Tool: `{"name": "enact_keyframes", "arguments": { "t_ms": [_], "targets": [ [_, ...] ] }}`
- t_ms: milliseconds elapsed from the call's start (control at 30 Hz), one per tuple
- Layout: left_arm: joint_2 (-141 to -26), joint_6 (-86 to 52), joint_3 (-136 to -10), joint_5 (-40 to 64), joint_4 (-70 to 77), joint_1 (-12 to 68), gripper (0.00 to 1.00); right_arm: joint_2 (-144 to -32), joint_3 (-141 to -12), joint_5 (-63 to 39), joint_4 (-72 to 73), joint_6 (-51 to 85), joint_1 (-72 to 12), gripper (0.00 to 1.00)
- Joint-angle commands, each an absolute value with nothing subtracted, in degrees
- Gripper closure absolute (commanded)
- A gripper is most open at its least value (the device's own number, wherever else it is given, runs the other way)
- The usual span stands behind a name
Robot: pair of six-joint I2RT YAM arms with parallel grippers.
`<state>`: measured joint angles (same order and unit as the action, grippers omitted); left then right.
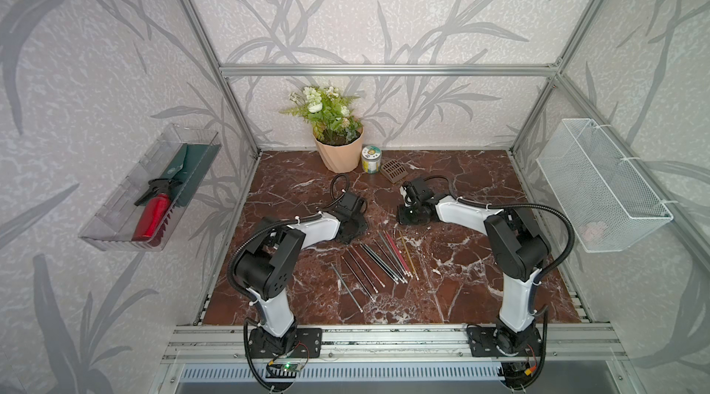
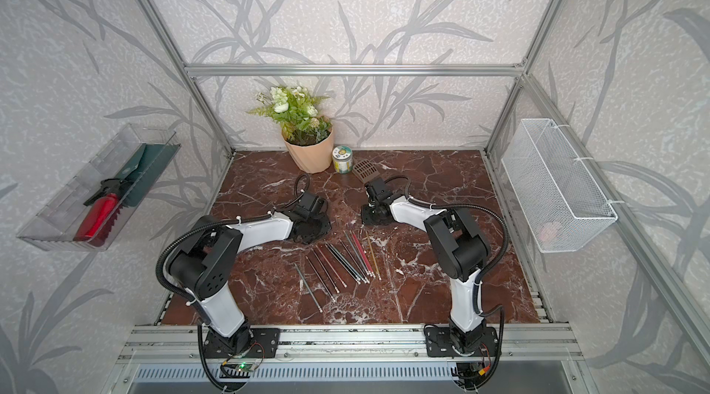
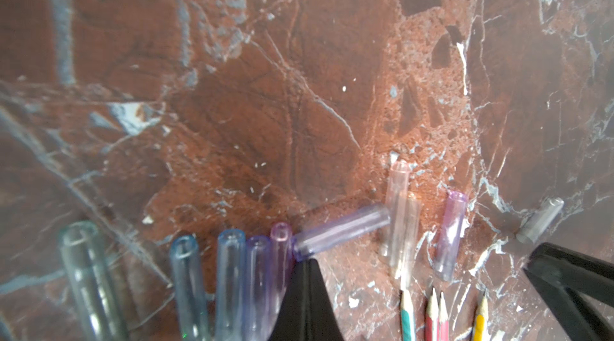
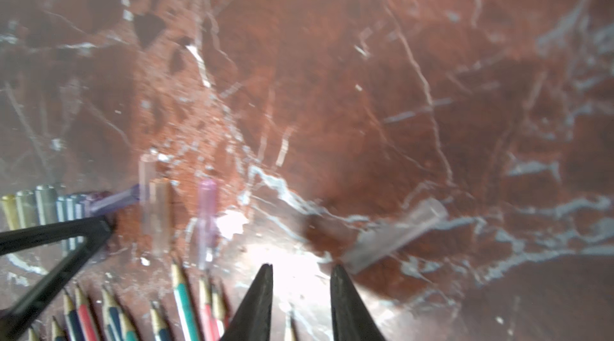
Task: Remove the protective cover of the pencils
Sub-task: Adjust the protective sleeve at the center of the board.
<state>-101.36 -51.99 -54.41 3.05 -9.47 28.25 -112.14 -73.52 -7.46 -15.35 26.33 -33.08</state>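
The pencils [image 1: 378, 261] [image 2: 342, 261] lie fanned on the marble table in both top views, points toward the grippers. In the left wrist view my left gripper [image 3: 307, 261] is shut, its tip touching the end of a loose purple protective cover [image 3: 342, 228] lying crosswise. Several covers [image 3: 229, 276] beside it lie loose, off the pencils. Other loose covers [image 3: 450, 233] lie beyond bare pencil points [image 3: 407, 316]. My right gripper [image 4: 302, 269] is open with nothing gripped, a pencil point [image 4: 290, 326] under the gap. A clear loose cover [image 4: 395, 236] lies just past one fingertip.
A flower pot [image 1: 338, 150], a small jar [image 1: 371, 158] and a brown slotted piece [image 1: 393, 171] stand at the back of the table. A clear tray [image 1: 115, 219] with a red bottle hangs on the left wall, a white wire basket [image 1: 603, 184] on the right.
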Motion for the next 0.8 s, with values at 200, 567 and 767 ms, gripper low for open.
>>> {"name": "enact_keyframes", "arguments": {
  "t_ms": [200, 567, 767],
  "targets": [
    [-101.60, -51.62, -55.76, 0.79, -11.54, 27.07, 0.97, -113.61, -83.16, -6.54, -18.52, 24.27, -37.23, 0.80],
    [-103.31, -51.88, -57.13, 1.58, -11.07, 25.81, 0.98, -122.91, -93.60, -10.44, -19.60, 23.32, -41.14, 0.85],
    [-102.92, -51.95, -56.64, 2.05, -10.59, 25.60, 0.98, -129.16, -100.78, -10.97, -20.15, 22.35, -42.39, 0.87]
  ]
}}
